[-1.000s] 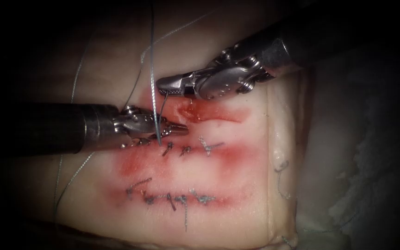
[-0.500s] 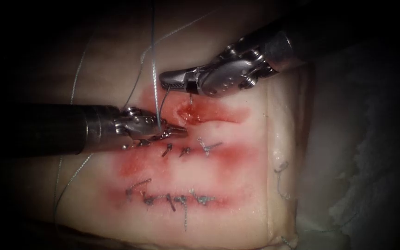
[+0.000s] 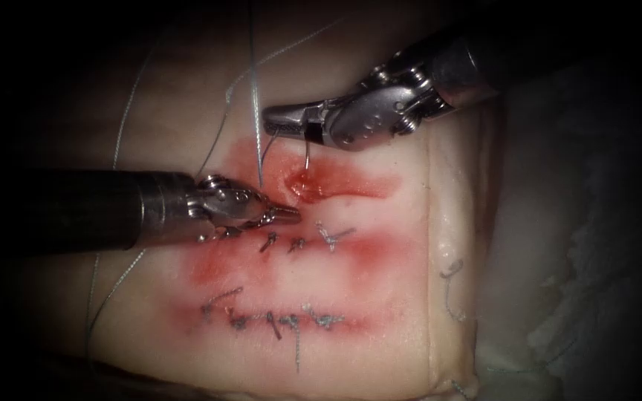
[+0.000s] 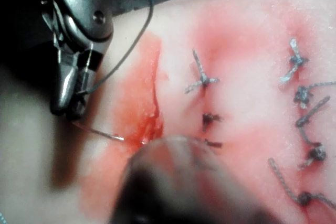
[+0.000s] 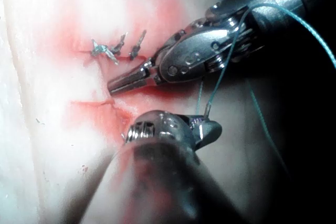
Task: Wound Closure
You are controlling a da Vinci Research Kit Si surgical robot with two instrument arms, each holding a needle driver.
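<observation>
Pale, waxy tissue (image 3: 380,282) lies under the light, its surface smooth and stained in soft bands of red fluid (image 3: 224,263). Nearest the endoscope runs a row of knotted stitches (image 3: 276,319), dark, bristly and short-tailed; a second row (image 3: 299,241) sits beyond it. Past that is the open cut (image 3: 310,186), a short wet slit pooled with the red fluid, its edges slightly raised. The left tool (image 3: 280,214), dull steel with a ribbed wrist, lies low over the tissue just left of the cut, its slim jaws closed to a point with nothing seen between them; in the right wrist view it tapers toward the cut. Farther back, the right tool (image 3: 280,122), polished and rounded, hangs over the cut with its jaws clamped on the needle (image 3: 307,157). The needle is a thin curved wire, gripped near its thread end, and its point dips to the cut's left edge; in the left wrist view the tip lies at the wet margin, and whether it has entered I cannot tell. Fine bluish thread (image 3: 254,104) rises from the right tool's jaws and trails away over the far tissue.
</observation>
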